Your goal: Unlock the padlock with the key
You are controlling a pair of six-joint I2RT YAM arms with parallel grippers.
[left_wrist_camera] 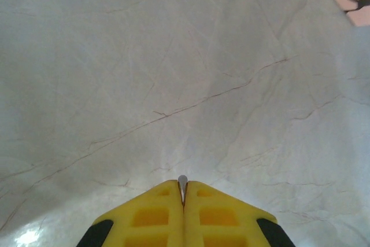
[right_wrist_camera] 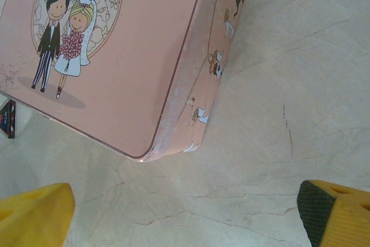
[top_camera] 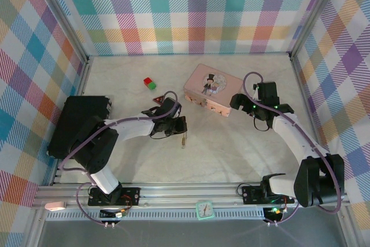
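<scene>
Pinching one slim silver tip, apparently the key (left_wrist_camera: 182, 182), the left gripper (left_wrist_camera: 182, 192) has its fingers pressed together. One padlock (top_camera: 184, 139) lies on the table (top_camera: 231, 148) just beside it. Over by the one pink tin (right_wrist_camera: 115, 56), the right gripper (right_wrist_camera: 185, 218) gapes wide, empty. Two small blocks: one red block (top_camera: 147, 80), one green block (top_camera: 152, 86).
</scene>
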